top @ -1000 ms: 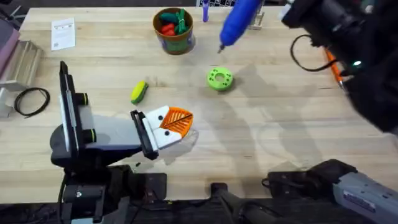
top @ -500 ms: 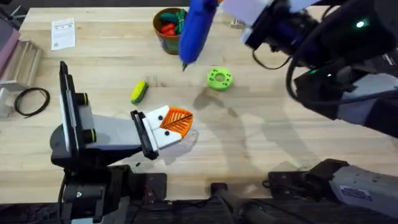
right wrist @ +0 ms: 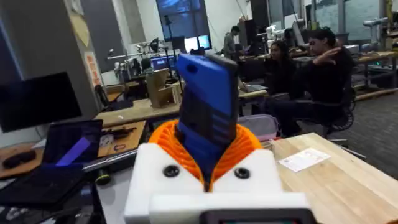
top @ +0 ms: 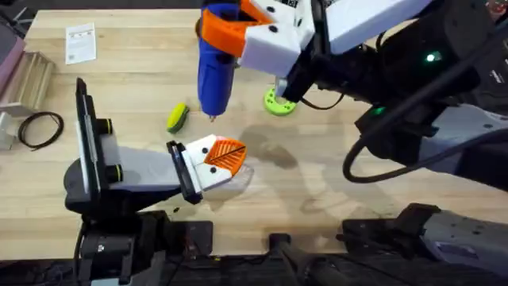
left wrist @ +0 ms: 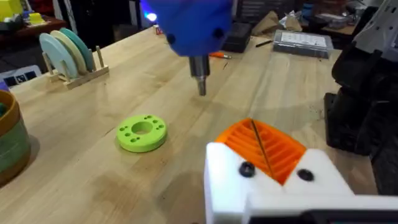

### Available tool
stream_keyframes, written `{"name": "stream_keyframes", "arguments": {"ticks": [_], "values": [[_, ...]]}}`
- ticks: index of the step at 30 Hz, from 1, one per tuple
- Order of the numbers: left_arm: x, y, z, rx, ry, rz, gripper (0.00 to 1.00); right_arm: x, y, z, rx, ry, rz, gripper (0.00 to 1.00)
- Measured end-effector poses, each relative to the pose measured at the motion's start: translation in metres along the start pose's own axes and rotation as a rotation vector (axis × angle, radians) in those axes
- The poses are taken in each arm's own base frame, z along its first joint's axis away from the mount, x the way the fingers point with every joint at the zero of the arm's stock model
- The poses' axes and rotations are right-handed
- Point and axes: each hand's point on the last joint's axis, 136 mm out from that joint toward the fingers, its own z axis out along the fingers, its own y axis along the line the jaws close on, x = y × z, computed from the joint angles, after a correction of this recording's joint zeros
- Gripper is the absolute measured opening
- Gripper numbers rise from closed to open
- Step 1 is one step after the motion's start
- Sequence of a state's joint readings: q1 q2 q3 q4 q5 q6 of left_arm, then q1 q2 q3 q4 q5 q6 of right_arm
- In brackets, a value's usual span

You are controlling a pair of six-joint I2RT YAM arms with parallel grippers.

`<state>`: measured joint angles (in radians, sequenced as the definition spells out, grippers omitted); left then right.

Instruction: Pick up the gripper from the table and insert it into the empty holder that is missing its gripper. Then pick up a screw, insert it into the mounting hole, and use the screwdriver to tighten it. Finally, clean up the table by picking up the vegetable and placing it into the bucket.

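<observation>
While clamped in the right gripper [top: 226,36] at upper center, screwdriver [top: 215,75] pointed tip-down, probably lining up over left gripper [top: 226,155], fingers seemingly closed.

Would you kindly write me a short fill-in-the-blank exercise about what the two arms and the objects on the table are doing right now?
1. The right gripper is shut on the blue ____.
2. The screwdriver's tip points ____ toward the table.
3. The yellow-green vegetable lies on the table, not in the ____.
4. The disc beside the screwdriver tip is ____ in colour.

Missing words: screwdriver; down; bucket; green
</observation>
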<state>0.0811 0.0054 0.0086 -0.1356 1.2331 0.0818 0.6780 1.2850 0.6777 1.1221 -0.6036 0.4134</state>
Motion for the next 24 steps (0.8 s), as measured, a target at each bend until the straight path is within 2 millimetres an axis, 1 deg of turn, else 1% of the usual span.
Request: {"name": "stream_keyframes", "arguments": {"ticks": [10,21,24], "values": [[0.000,0.000,0.000,0.000,0.000,0.000,0.014,0.009,0.021,-0.001,-0.115,0.047,-0.028,0.023],[0.000,0.000,0.000,0.000,0.000,0.000,0.014,0.015,0.040,0.003,-0.183,0.060,-0.047,0.023],[0.000,0.000,0.000,0.000,0.000,0.000,0.014,0.015,0.042,0.004,-0.190,0.060,-0.055,0.023]]}}
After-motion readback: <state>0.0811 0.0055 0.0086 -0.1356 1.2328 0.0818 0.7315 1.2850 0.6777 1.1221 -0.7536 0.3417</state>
